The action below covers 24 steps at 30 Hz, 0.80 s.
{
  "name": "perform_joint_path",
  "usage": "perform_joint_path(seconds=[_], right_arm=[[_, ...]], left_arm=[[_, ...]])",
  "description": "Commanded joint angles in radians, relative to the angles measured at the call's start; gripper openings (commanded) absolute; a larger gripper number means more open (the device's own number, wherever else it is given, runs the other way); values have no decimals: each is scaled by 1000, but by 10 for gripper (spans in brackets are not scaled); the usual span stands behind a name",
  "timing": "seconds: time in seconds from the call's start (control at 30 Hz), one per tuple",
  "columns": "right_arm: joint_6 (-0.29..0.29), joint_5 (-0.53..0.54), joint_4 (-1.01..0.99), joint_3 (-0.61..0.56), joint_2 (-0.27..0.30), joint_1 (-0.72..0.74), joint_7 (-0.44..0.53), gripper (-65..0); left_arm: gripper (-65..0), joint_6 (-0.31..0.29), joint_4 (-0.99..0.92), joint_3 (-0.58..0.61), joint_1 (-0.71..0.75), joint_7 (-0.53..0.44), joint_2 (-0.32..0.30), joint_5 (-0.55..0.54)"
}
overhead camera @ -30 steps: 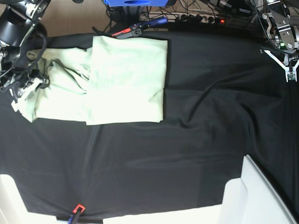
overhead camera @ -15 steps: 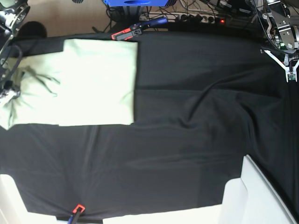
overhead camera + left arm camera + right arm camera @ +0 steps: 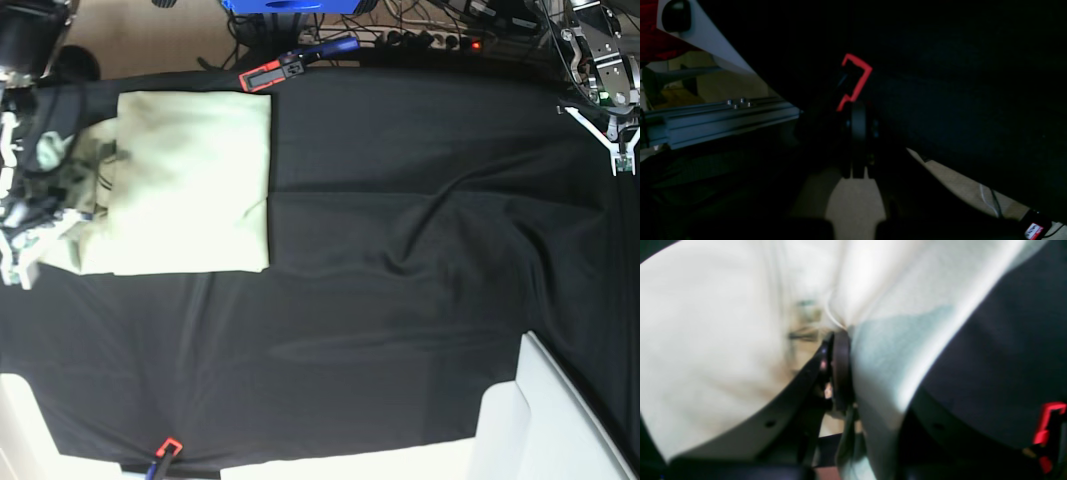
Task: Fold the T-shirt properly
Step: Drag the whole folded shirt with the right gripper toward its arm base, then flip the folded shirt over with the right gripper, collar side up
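The T-shirt (image 3: 190,180) lies as a pale mint-green folded rectangle at the upper left of the black cloth (image 3: 420,260), with bunched fabric at its left end. My right gripper (image 3: 38,215) is at the far left edge, shut on that bunched end. The right wrist view shows its fingers (image 3: 840,366) pinching a fold of the T-shirt (image 3: 723,323). My left gripper (image 3: 620,150) hangs at the upper right corner, far from the shirt. In the left wrist view it (image 3: 857,140) is shut and empty.
A red-and-black clamp (image 3: 270,72) holds the cloth at the top edge just above the shirt, and another clamp (image 3: 168,447) grips the bottom edge. A white box shape (image 3: 560,420) stands at the bottom right. Cables and a power strip (image 3: 440,40) run along the back.
The T-shirt has slid leftward across the cloth, pulled by the right gripper, and its left end is now more bunched. The left arm has not moved.
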Motion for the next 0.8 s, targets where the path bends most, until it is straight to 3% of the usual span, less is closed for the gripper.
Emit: perform_joint_path(seconds=[0.0, 0.4, 0.77], right_arm=[[-12, 11, 41, -17, -4, 7, 2, -650], [-302, 11, 156, -308, -28, -55, -34, -650], [-512, 11, 144, -482, -31, -7, -31, -650]], left_arm=[[-650, 12, 16, -5, -1, -9, -17, 12], [-650, 12, 16, -5, -3, -9, -17, 4], [-650, 12, 16, -5, -3, -9, -17, 4]])
